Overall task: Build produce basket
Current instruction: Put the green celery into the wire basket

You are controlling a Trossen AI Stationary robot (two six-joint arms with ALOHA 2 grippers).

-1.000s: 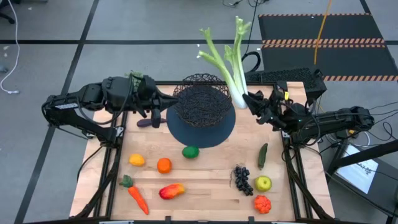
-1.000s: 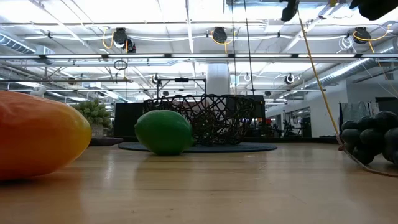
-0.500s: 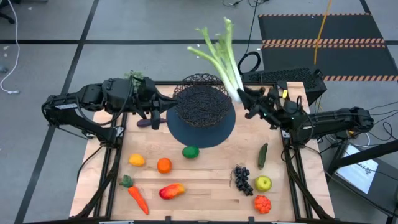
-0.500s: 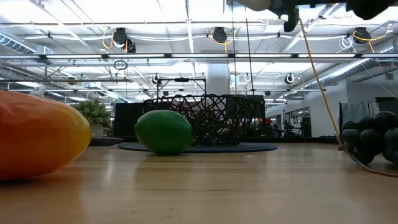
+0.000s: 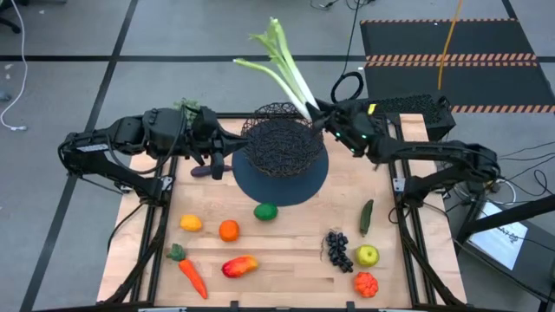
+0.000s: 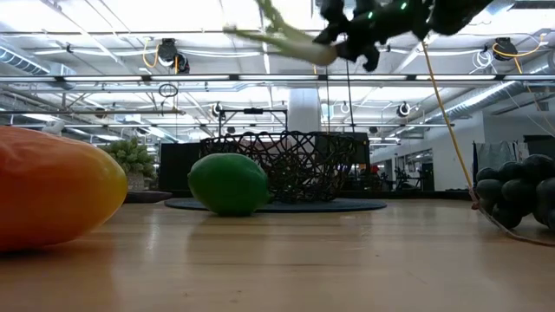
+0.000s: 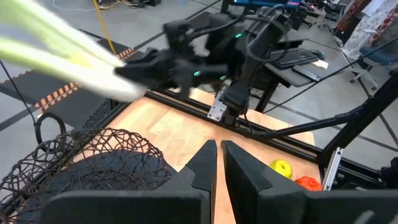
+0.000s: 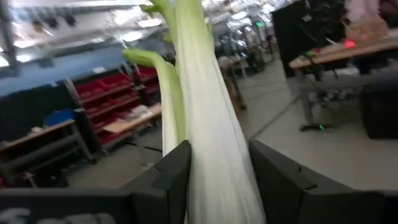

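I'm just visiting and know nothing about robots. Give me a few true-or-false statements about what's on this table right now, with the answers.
1. The right gripper holds the leek in its fingers. True.
2. The leek already lies inside the basket. False: it is held in the air at the basket's rim.
3. The lime rests on the table, near the round mat's edge. True.
4. The left gripper holds the carrot. False: its fingers are shut on nothing; the carrot lies on the table.
5. The grapes are in the basket. False: they sit beside the apple.

We see a pale wood table (image 5: 295, 234) with a smooth, faintly glossy grain. The basket (image 5: 279, 143) is matt black wire mesh. The leek (image 8: 208, 130) between the right gripper's (image 8: 217, 180) matt dark fingers looks smooth, plastic.
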